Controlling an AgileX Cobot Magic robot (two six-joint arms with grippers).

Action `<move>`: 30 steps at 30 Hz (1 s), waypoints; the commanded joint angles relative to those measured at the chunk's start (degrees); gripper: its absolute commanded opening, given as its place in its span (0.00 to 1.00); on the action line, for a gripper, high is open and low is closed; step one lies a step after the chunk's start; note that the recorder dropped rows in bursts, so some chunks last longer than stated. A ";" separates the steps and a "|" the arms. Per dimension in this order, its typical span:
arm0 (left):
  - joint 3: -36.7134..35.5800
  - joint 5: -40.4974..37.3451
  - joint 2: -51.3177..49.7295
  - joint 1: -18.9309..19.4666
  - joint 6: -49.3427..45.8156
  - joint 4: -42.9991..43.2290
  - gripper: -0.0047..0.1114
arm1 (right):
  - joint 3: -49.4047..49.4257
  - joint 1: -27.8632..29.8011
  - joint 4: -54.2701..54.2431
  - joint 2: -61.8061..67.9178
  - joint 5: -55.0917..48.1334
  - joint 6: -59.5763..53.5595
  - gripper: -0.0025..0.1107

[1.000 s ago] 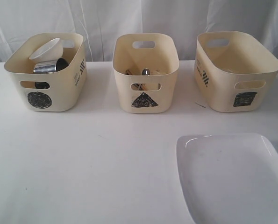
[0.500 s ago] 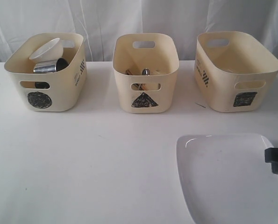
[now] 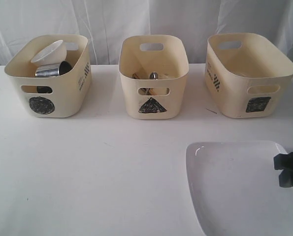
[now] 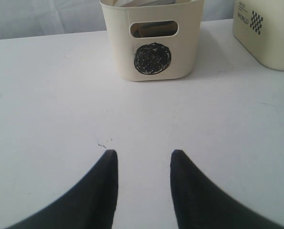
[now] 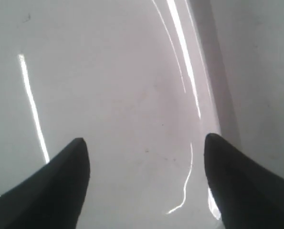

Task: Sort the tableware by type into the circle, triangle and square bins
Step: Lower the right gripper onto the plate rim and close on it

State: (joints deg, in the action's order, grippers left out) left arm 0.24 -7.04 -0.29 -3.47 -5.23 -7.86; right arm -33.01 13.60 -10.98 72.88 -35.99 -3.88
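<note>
Spread-apart right black claw (image 3: pixel 289 169), nothing clamped, parked over right edge of large white glossy square plate (image 3: pixel 235 191), lying flat front-right. Prob stiff, heavy-ish, slick glaze, chippable; pinch the raised rim, prob tilts in grip. Well apart behind: cream plastic square-marked bin (image 3: pixel 235 93), plate's target imo. Then triangle-marked bin (image 3: pixel 136 93) w/ steel utensil handles (image 3: pixel 153 75), circle-marked bin (image 3: pixel 62 93) w/ small white round bowl (image 3: pixel 48 51), shiny steel mug (image 3: pixel 50 71). Left black claw (image 4: pixel 144 152) apart too, holding zip.

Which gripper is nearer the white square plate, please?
Right. The right gripper is over the white square plate's right edge, jaws open; the left gripper is over the table in front of the circle bin.
</note>
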 commanded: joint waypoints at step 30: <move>-0.24 -0.21 0.29 -0.07 -0.09 -0.41 0.40 | -1.17 8.13 3.03 12.33 6.63 -4.00 0.59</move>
State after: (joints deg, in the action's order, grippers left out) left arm 0.24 -7.04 -0.29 -3.47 -5.23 -7.86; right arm -33.55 21.31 -8.54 84.12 -29.94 -6.26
